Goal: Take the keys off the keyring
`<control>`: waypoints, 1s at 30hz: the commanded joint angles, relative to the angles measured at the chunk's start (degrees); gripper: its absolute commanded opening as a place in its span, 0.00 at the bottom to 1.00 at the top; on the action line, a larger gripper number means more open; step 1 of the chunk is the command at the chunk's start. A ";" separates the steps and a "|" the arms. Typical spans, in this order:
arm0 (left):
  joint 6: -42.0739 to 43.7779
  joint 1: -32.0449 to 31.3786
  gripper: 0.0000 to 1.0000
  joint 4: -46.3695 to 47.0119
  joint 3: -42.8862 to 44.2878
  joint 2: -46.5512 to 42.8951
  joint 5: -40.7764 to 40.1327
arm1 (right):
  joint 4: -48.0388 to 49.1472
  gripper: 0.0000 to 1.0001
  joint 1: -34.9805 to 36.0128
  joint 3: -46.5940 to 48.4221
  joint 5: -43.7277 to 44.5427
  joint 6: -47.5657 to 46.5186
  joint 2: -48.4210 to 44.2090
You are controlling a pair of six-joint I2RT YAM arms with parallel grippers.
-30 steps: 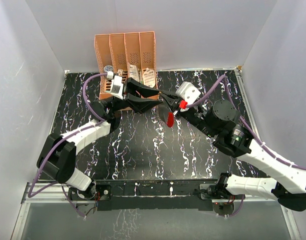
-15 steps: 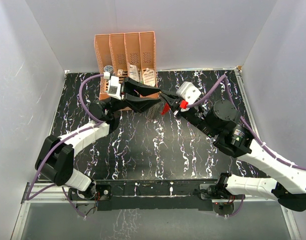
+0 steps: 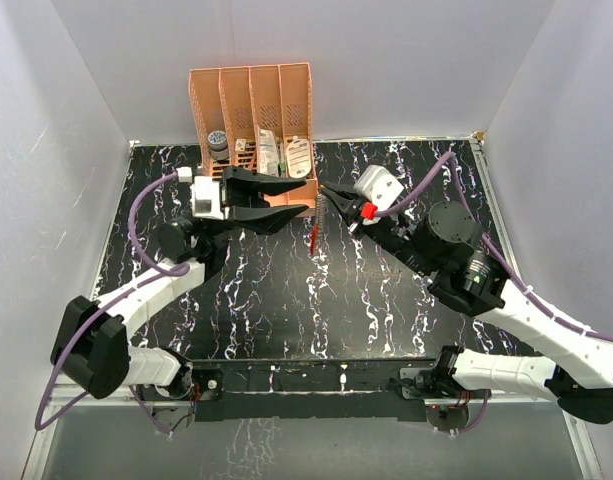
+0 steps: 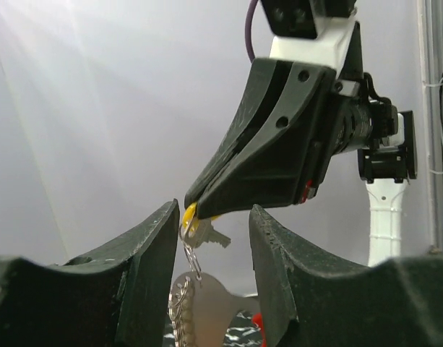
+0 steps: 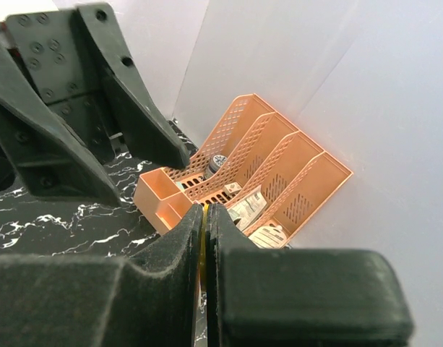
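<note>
Pinching the key (image 4: 205, 233) in my shut right claw (image 5: 204, 224), I have the keyring (image 4: 191, 256) and tag (image 4: 217, 307) dangling below, apparently not yet separated; my left claw (image 3: 306, 194) stands half-open alongside, gripping nothing.

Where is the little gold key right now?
The key is pinched by the right claw, mid left-wrist view, between the fingers of the open left claw.

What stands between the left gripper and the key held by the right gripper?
Nothing visible does. The right gripper is shut on the key by its yellow head, the keyring hanging below. The left gripper is open; in its wrist view its fingers frame the key, with only free air between.
</note>
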 commanded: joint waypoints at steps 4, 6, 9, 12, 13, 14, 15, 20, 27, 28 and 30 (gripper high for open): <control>10.97 -0.11 0.41 0.01 -0.67 -3.72 -8.09 | 4.28 0.00 -0.17 0.16 -0.20 0.34 -2.21; 13.11 -0.12 0.40 -3.16 -0.29 -3.42 -10.02 | 4.25 0.00 -0.21 0.08 -0.39 0.45 -2.45; 14.83 -0.13 0.40 -5.15 1.23 -2.25 -9.58 | 4.20 0.00 -0.17 -0.02 -0.56 0.47 -2.70; 14.43 -0.10 0.40 -5.53 3.34 -0.24 -7.52 | 4.07 0.00 -0.17 0.03 -0.74 0.65 -2.65; 13.81 -0.09 0.40 -5.22 3.93 0.38 -6.83 | 4.03 0.00 -0.18 0.15 -0.76 0.65 -2.70; 13.19 -0.13 0.40 -4.81 4.32 0.93 -6.34 | 3.92 0.00 -0.17 0.18 -0.76 0.68 -2.74; 12.64 -0.15 0.40 -4.49 4.67 1.31 -5.87 | 3.93 0.00 -0.17 0.17 -0.76 0.72 -2.79; 10.88 -0.10 0.41 -3.29 4.88 1.71 -4.66 | 3.93 0.00 -0.17 0.16 -0.70 0.67 -2.76; 10.21 -0.15 0.41 -2.53 3.19 1.15 -0.79 | 1.84 0.00 -0.18 2.51 -4.59 1.39 -1.69; 11.69 -0.16 0.41 -3.89 2.30 0.14 -1.52 | 1.19 0.00 -0.17 3.27 -5.71 1.65 -1.35; 16.51 -0.16 0.41 -7.97 0.17 -2.76 -3.41 | -0.47 0.00 -0.17 4.61 -7.85 2.07 -0.88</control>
